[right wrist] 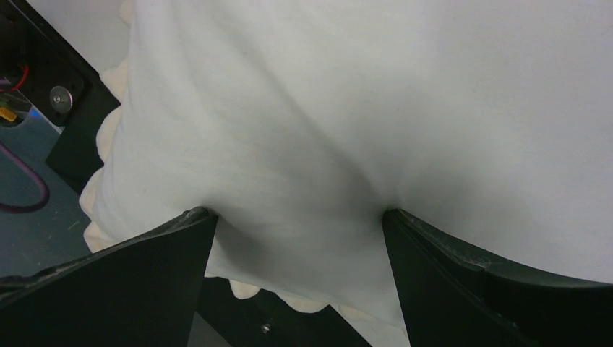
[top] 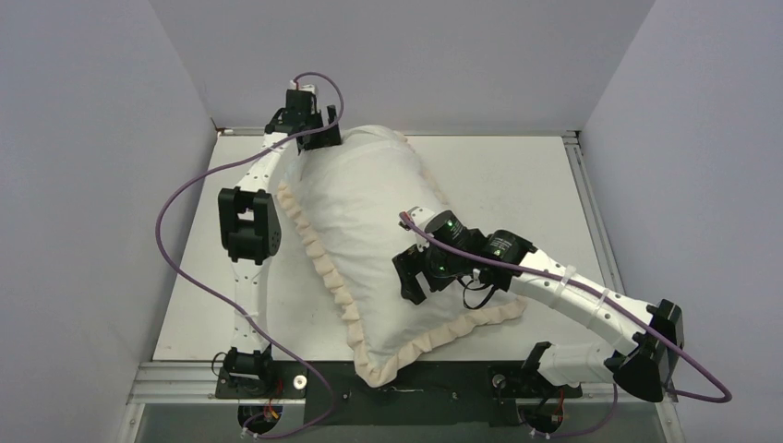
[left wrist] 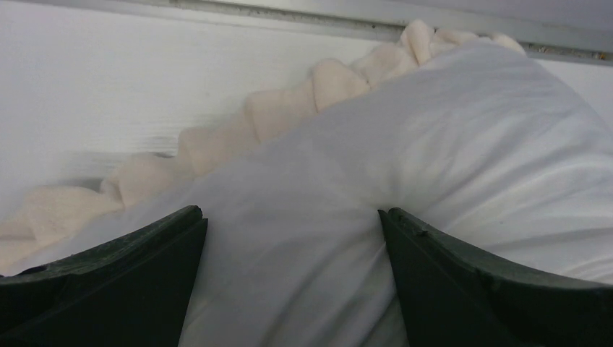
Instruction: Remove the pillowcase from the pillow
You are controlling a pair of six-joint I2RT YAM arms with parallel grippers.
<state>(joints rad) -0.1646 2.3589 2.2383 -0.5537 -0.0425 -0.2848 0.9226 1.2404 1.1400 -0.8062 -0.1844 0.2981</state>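
Diagonally the stuffed white cream-frilled pillowcase (top: pixel 369 212) lies, from far-left corner to near edge.
Left gripper (top: pixel 309 129) presses its far end, right gripper (top: pixel 415 277) its near half; both stand wide open, holding nothing.

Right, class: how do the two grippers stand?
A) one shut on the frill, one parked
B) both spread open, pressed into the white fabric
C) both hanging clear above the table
B: in each wrist view the left gripper and right gripper show fingers wide apart, denting the white pillowcase between them.
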